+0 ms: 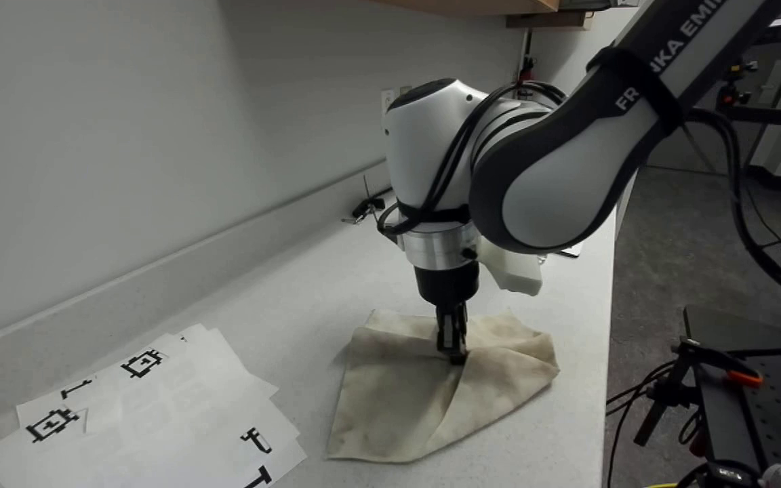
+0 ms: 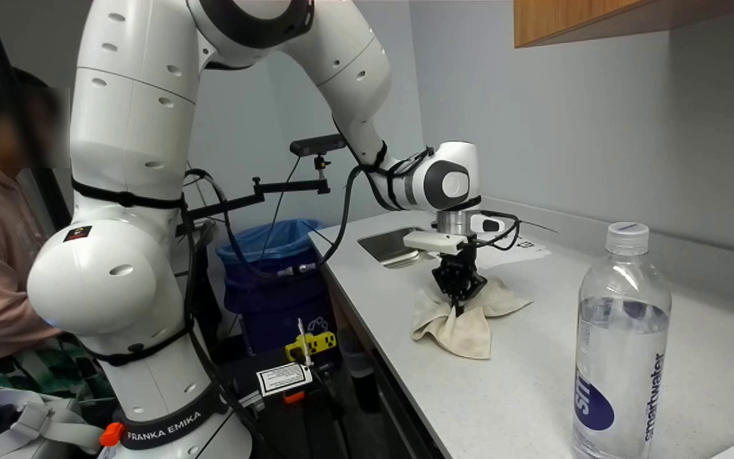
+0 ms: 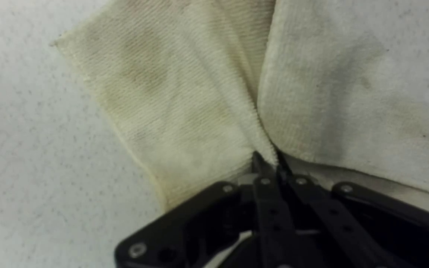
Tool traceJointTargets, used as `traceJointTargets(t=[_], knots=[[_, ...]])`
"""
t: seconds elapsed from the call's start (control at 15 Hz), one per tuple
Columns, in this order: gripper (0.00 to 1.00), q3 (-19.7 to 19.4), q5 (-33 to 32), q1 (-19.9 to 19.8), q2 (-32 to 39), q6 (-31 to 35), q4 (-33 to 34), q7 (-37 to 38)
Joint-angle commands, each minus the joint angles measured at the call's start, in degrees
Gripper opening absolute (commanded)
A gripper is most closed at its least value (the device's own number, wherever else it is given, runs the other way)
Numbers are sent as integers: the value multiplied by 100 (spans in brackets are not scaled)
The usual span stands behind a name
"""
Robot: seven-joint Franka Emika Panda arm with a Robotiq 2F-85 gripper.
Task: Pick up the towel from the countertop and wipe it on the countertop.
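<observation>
looks like a lab: a robot arm [image 2: 125, 248] stands beside the front edge of a counter [image 2: 507, 395], a sink [image 2: 387, 245] near its far corner.

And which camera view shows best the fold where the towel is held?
The wrist view: close up, it shows the end effector pinching a fold of the towel. Both exterior views show more of the towel's outline on the countertop, but the pinched spot is smaller and less clear.

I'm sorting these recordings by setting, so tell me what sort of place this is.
Probably a robotics lab with kitchen-style fittings: a robot arm stands beside a countertop that has a sink set into it and printed sheets lying on it.
</observation>
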Motion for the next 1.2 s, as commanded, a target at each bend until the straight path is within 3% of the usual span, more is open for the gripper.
traceJointTargets(t=[0.0,0.27,0.53,1.13], knots=[[1,-41,-143,133,447,87,829,38],[1,-97,-196,192,693,74,1541,51],[1,-84,-166,203,649,114,1745,49],[1,189,-56,253,49,183,583,-52]])
